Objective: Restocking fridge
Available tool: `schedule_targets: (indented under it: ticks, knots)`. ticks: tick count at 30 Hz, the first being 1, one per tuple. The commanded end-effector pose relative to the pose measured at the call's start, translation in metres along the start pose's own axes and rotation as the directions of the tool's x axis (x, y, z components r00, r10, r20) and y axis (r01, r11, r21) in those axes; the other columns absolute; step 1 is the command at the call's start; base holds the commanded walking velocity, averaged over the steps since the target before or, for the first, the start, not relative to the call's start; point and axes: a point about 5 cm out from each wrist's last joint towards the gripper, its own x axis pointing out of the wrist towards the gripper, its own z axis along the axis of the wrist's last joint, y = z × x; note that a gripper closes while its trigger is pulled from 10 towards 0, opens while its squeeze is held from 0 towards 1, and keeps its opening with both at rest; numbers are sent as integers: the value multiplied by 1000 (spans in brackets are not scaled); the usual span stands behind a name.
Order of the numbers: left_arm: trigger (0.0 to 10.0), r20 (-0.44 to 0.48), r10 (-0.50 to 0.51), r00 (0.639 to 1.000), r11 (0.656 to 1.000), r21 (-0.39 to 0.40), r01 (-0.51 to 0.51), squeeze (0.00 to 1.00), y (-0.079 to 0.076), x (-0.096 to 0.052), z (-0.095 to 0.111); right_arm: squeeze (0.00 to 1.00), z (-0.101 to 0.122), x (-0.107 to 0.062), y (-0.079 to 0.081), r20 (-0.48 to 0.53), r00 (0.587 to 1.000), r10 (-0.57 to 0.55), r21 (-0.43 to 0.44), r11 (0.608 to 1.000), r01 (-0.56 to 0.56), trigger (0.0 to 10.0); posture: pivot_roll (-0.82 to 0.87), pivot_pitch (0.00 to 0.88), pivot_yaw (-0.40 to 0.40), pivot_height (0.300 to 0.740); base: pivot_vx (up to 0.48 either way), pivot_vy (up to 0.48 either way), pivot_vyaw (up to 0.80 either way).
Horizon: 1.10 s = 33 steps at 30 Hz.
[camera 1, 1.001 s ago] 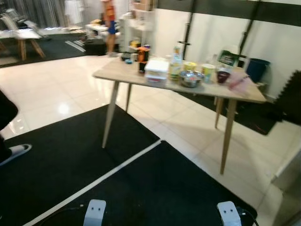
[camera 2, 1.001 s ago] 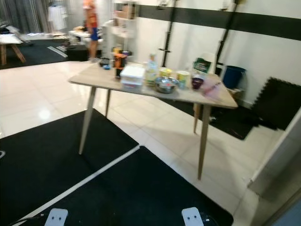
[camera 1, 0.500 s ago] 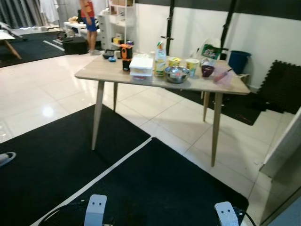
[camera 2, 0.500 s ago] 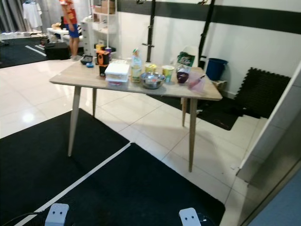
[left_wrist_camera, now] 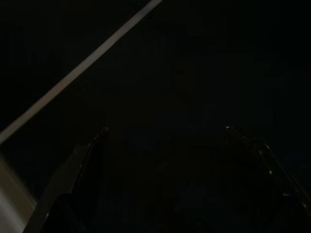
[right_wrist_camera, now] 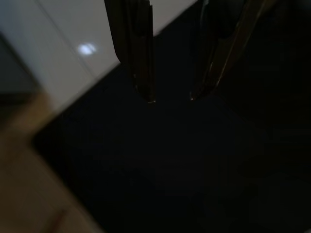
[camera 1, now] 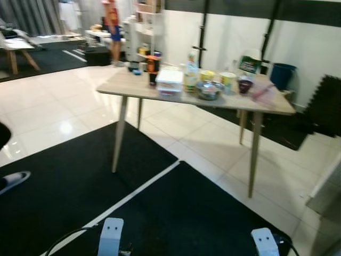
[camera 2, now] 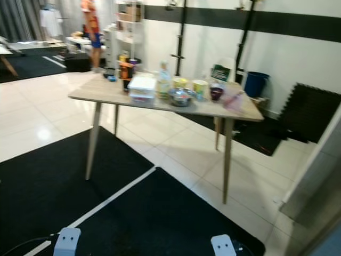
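Observation:
A wooden table (camera 1: 139, 87) stands a few steps ahead on white tiles. On it are a white lidded box (camera 1: 170, 80), a pale bottle (camera 1: 191, 72), a steel bowl (camera 1: 209, 90), two light cups (camera 1: 228, 81), a dark cup (camera 1: 245, 85) and an orange-and-black bottle (camera 1: 152, 68). Both arms hang low over the black mat. The left gripper (left_wrist_camera: 165, 130) is open in a very dark wrist view, with nothing between its fingers. The right gripper (right_wrist_camera: 170, 98) points at the mat's edge, a narrow empty gap between its fingers.
Black mats (camera 1: 176, 213) with a white seam cover the near floor. A person (camera 1: 113, 21) stands far back by white shelves, and a shoe (camera 1: 13, 178) shows at the left edge. A blue bin (camera 1: 282, 74) sits by the wall. A tall grey panel (camera 2: 319, 170) stands at the right.
The whole view keeps swinging as I move, so the table has shifted in the picture. Nothing on the table has moved, and both arms still hang.

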Motion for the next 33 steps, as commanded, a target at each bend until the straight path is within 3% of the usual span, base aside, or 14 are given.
schedule_targets:
  ticks: [1, 18, 33]
  knots:
    - [10000, 7, -11, 1000, 1000, 1, 11, 0, -3, 2, 4, 0, -5, -2, -6, -18, 1000, -17, 9, 1000, 17, 10000, -56, 81, -30, 740, 334, 0, 0]
    - [10000, 10, -11, 1000, 1000, 6, 11, 0, -2, 2, 6, 0, -3, -1, -4, -13, 1000, -14, 18, 1000, 14, 10000, -55, 85, -31, 740, 334, 0, 0]
    - [10000, 11, -15, 1000, 1000, 18, 15, 0, -1, 2, 7, 0, -5, -2, -3, -19, 1000, -20, 20, 1000, 20, 10000, -51, 90, -26, 740, 332, 0, -800]
